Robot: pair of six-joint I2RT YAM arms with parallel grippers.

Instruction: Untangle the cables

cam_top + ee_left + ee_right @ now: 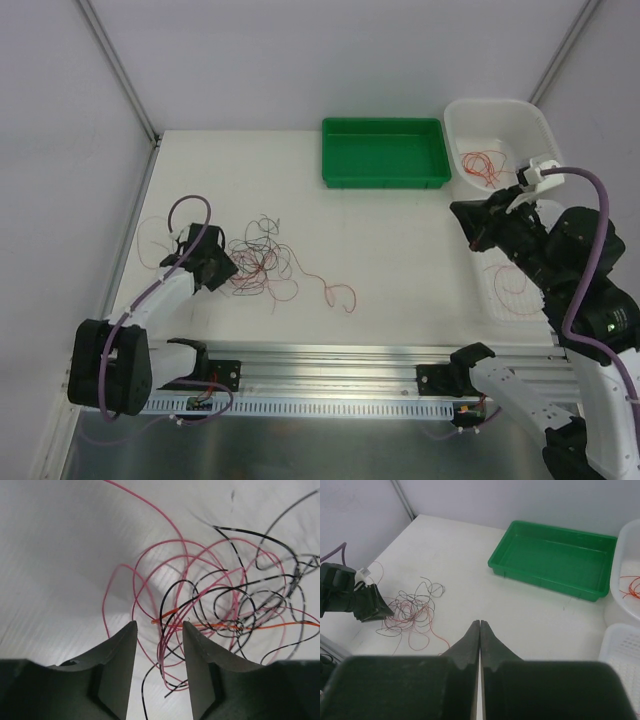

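step in hand: picking a strand out of the tangle of thin red, pink and black cables, which lies on the left side of the white table, its loops crossing one another and not yet separated. 1 red wire trails out to the right, still joined to the heap. left gripper sits low at the left edge of the tangle, jaws narrowly apart; pink and black strands run across the gap, none seen pinched. right gripper is raised on the right side near the white plastic bin, jaws pressed together, carrying nothing. the bin holds a few red wires; a green plastic tray stands at the far edge. judgement: the next move calls for closing on 1 strand only, then a slow draw away from the heap, lest the whole knot drag along
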